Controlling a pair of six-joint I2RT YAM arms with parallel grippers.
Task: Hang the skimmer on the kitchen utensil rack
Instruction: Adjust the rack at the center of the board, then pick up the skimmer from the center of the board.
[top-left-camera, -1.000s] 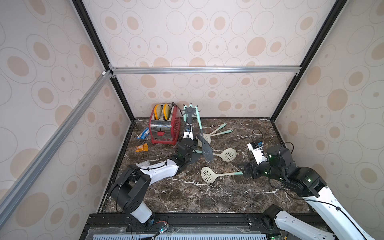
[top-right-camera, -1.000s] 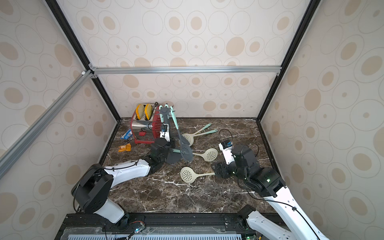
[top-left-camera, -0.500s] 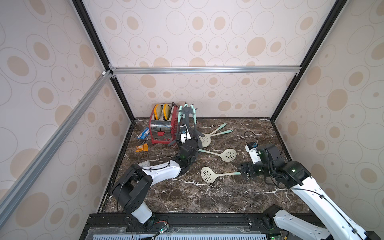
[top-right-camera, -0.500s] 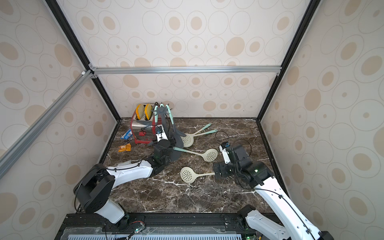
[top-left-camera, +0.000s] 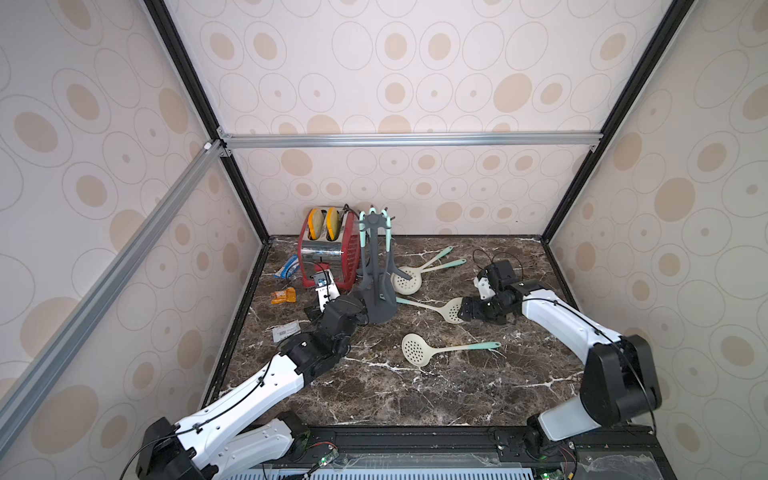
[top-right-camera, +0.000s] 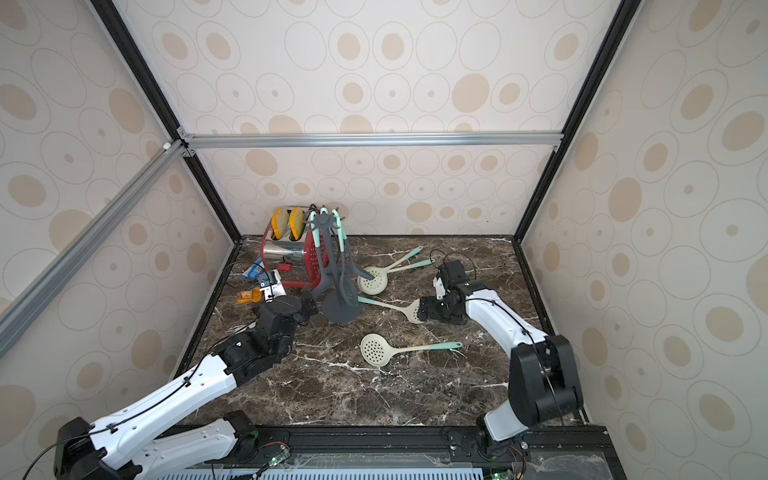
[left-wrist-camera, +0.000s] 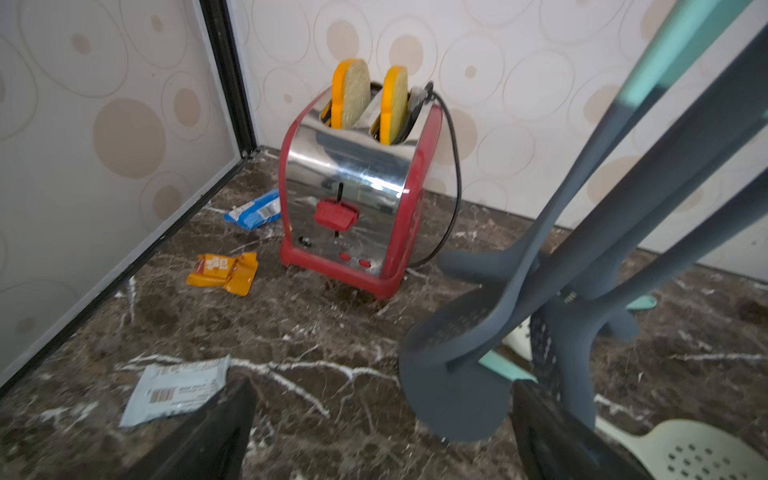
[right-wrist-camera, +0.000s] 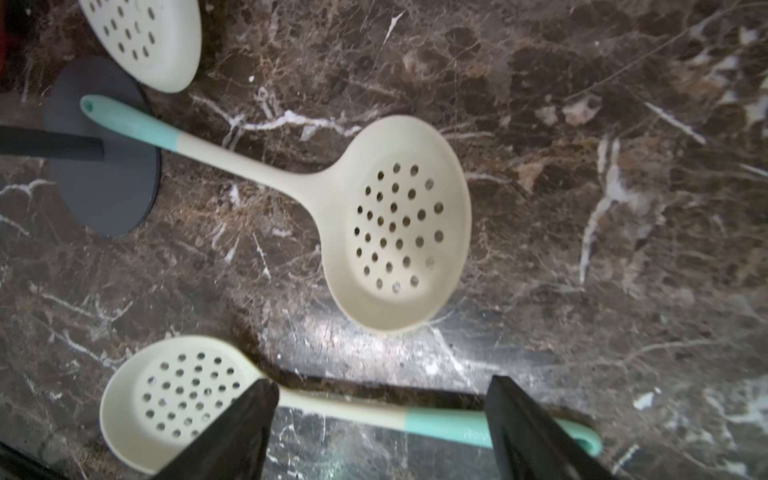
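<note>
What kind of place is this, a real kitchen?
Probably a mock kitchen counter inside a robot test cell: a red toaster and a utensil rack stand on a marble-look tabletop, boxed in by patterned panels on an aluminium frame.

No text is legible: flat pale grey packet (left-wrist-camera: 178, 388) carries a barcode and blurred print, crumpled orange wrapper (left-wrist-camera: 222, 272) and blue wrapper (left-wrist-camera: 254, 214) markings too small.

In the left wrist view the rack (left-wrist-camera: 457, 399) loses its crown past the frame edge, and the left tool (left-wrist-camera: 382, 384) shows only its finger ends. The wrapper (left-wrist-camera: 178, 390) print is too blurred to read. In the right wrist view one skimmer (right-wrist-camera: 141, 37) is cut off mid-bowl, and the right tool (right-wrist-camera: 380, 384) covers parts of a second skimmer (right-wrist-camera: 187, 395).
</note>
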